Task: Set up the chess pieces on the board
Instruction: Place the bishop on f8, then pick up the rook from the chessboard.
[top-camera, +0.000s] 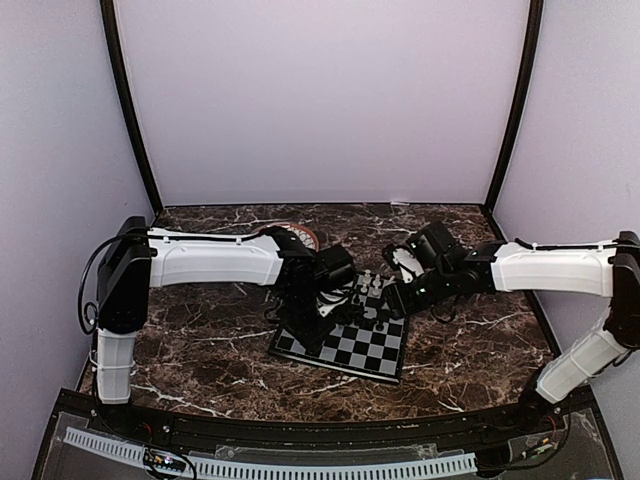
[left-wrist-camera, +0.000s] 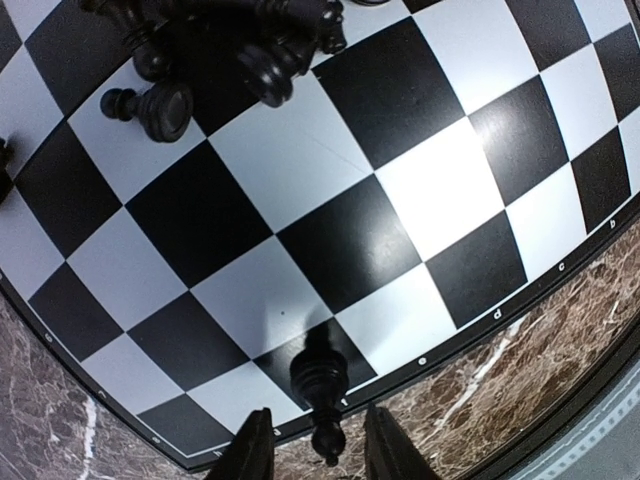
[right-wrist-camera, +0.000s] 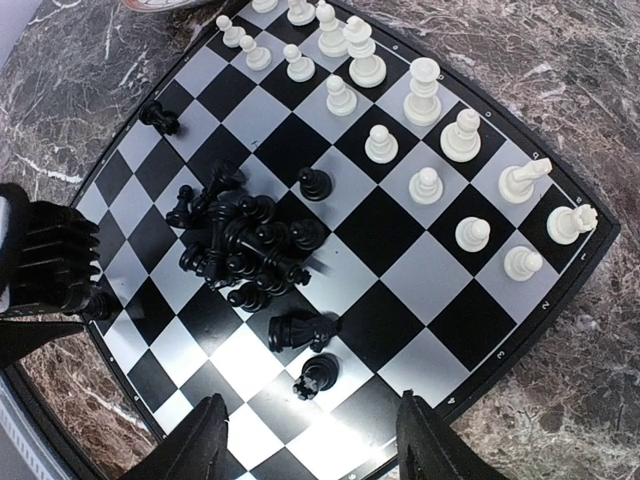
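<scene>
The board (right-wrist-camera: 455, 320) lies on the marble counter (right-wrist-camera: 570, 420). The white pieces (right-wrist-camera: 425, 90) stand in two rows along one edge, and most black pieces are jumbled in a heap (right-wrist-camera: 245, 250) near the middle.

The left end effector (left-wrist-camera: 318, 432) is spread, its fingers flanking one black piece (left-wrist-camera: 318, 372) on an edge square, with a gap showing on each side. The right end effector (right-wrist-camera: 312, 400) is also spread and empty, hovering over the right side of the board.

The main risk is probably that edge piece. If the fingers close off-centre, or lift away while dragging on it, it could tip and roll off onto the counter.

The heap is the other hazard. Its pieces lie tangled and touching, so reaching for one may scatter its neighbours or pinch two together.

Both arms work close over a small, light board. A nudge could slide it and topple the white rows.
</scene>
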